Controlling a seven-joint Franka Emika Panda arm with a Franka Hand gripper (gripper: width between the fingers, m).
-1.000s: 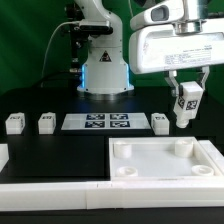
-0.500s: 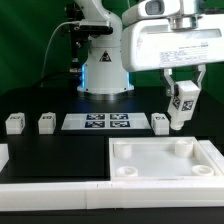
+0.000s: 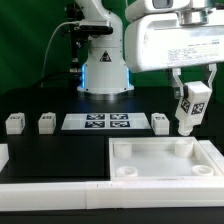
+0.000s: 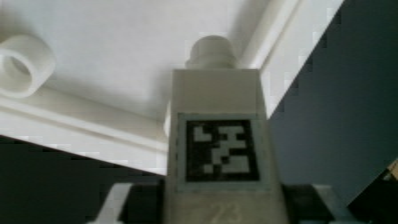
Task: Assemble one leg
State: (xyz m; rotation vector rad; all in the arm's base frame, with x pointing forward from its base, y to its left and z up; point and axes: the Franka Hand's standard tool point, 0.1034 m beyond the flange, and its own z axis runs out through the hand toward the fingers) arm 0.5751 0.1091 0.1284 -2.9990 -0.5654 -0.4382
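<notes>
My gripper (image 3: 192,95) is shut on a white leg (image 3: 189,108) with a black-and-white tag, and holds it tilted in the air above the far right part of the big flat white top (image 3: 165,160). In the wrist view the leg (image 4: 221,120) fills the middle, its round peg end pointing at the top's raised rim (image 4: 107,100), with a round corner socket (image 4: 18,65) off to one side. My fingers (image 4: 134,205) press both flanks of the leg.
Three more legs stand on the black table: two at the exterior view's left (image 3: 14,124) (image 3: 46,123) and one right of the marker board (image 3: 160,122). The marker board (image 3: 97,122) lies in the middle. The robot base (image 3: 105,70) stands behind. A white rail (image 3: 50,190) runs along the front.
The gripper with the leg has shifted toward the exterior view's right and a little toward the camera, staying above the top's far right area.
</notes>
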